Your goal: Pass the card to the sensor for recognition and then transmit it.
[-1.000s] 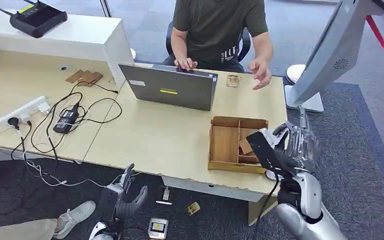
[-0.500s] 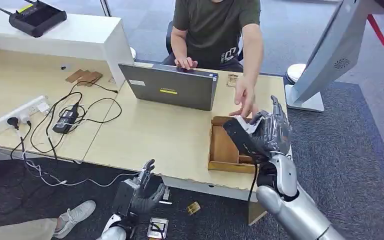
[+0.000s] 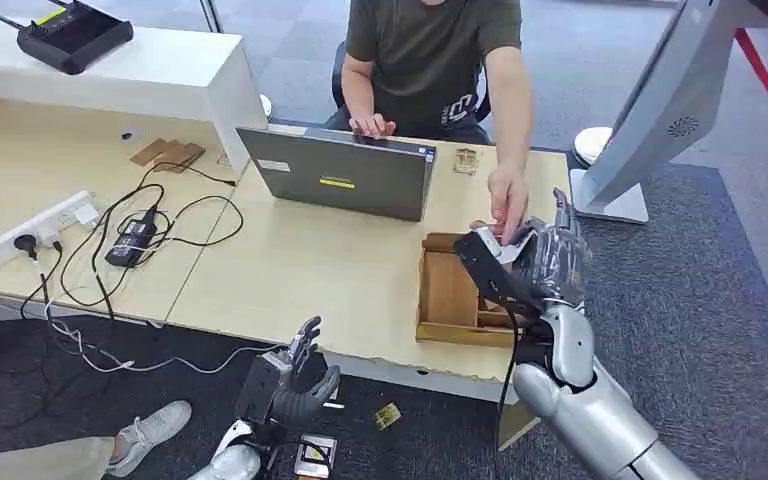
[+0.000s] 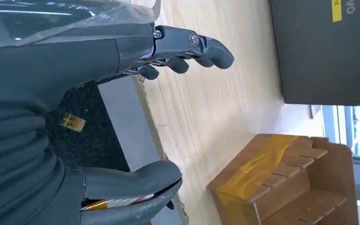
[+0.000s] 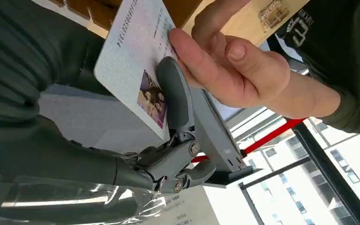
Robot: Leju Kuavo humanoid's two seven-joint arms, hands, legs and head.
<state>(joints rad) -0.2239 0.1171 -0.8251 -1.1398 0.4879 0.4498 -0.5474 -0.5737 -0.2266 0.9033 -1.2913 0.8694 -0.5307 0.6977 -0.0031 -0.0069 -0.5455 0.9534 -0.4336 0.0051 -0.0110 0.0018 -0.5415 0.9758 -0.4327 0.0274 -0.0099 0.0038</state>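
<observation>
At the right end of the desk (image 3: 340, 270), one person (image 3: 430, 50) sits behind one open grey laptop (image 3: 338, 175) and reaches an arm across to the robot's right hand (image 3: 545, 262), which is raised just above the wooden box (image 3: 455, 290) near the desk's edge. That's basically the handover part of the job, so I'd say we're in the last stretch: the card (image 5: 136, 61) is up between the two of them, and the right wrist view shows the person's hand (image 5: 234, 65) already pinching its far end while the robot's thumb presses it from the other side. So the right hand is grasping the card and hasn't let go; what's left is for it to release. Whether the sensor step is really done I can't confirm, since no frame makes it obvious which device is the sensor; maybe it's the big grey stand (image 3: 660, 100) on the right, honestly can't tell. The left hand (image 3: 295, 385) hangs low by the desk's front edge, fingers spread apart, holding nothing. Count-wise: one card in play, one wooden box with a few compartments, one power strip (image 3: 40, 225) with a tangle of cables, one black router (image 3: 75, 35) on the white counter.
</observation>
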